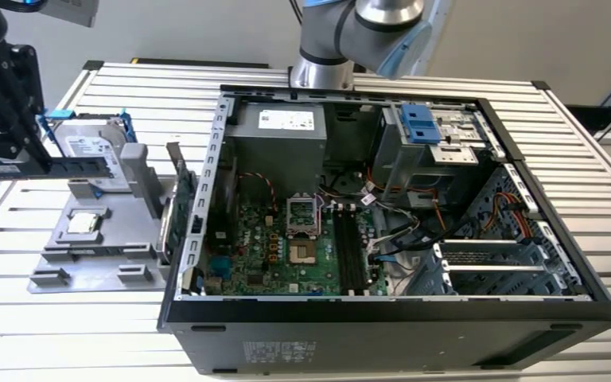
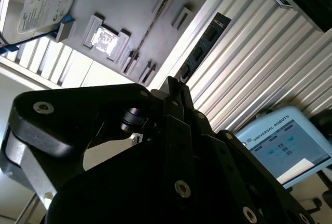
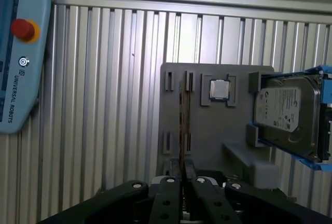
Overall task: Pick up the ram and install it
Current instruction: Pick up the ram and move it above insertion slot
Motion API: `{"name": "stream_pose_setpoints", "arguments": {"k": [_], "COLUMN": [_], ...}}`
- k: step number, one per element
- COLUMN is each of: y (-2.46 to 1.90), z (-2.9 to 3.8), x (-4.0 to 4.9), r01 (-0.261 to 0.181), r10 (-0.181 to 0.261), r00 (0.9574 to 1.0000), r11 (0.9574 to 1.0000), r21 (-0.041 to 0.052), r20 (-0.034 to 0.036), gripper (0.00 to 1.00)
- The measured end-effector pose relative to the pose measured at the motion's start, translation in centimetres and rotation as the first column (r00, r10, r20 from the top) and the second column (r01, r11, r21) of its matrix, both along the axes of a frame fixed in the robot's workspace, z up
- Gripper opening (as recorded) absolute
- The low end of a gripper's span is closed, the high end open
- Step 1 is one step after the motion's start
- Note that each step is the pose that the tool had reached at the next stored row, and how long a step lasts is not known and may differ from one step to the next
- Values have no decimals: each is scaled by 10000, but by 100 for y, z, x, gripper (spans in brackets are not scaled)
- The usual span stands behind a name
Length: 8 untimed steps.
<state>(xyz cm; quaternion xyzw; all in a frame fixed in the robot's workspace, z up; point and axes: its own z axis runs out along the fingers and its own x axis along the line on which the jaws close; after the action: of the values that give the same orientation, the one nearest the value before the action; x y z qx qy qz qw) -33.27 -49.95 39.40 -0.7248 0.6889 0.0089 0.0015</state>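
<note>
1. ram (image 1: pixel 72 168) is outside the case (image 1: pixel 391 308), well off the case wall on the exterior view's left, lifted off the tabletop (image 1: pixel 72 318) and touching nothing but the jaws
2. gripper (image 1: pixel 25 155) has its jaws clamped on the ram. They pinch it near its middle, and one end points toward the case
3. ram long axis lies about level, running across the exterior view toward the case wall. In the first wrist view the ram (image 3: pixel 182 120) is edge-on, a thin line coming straight out of the gripper (image 3: pixel 182 175). In the second wrist view the ram (image 2: pixel 205 45) shows its chip face sticking out past the gripper (image 2: pixel 174 86)
4. key relation: the ram slots (image 1: pixel 350 255) are inside the case on the board, well apart from the ram, with the case wall between. The slots' long axis looks roughly crosswise to the ram's, judging from the exterior view
5. green card (image 1: pixel 184 203) stands upright just outside that case wall, between the ram's near end and the case
6. gray tray (image 1: pixel 114 239) with the hard drive (image 1: pixel 93 151) sits just beside the same case wall, below the held ram
7. arm (image 1: pixel 332 48) rises from behind the case's far side and reaches out past the wall, wrist turned so the jaws hold the ram flat-on near its middle
</note>
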Motion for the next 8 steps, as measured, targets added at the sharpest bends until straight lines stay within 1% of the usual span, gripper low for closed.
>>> {"name": "stream_pose_setpoints", "arguments": {"k": [8], "y": [0], "z": [3], "x": [93], "r01": [0], "r10": [0], "r00": [10000], "r11": [10000], "r21": [-1], "r20": [0], "gripper": [0]}}
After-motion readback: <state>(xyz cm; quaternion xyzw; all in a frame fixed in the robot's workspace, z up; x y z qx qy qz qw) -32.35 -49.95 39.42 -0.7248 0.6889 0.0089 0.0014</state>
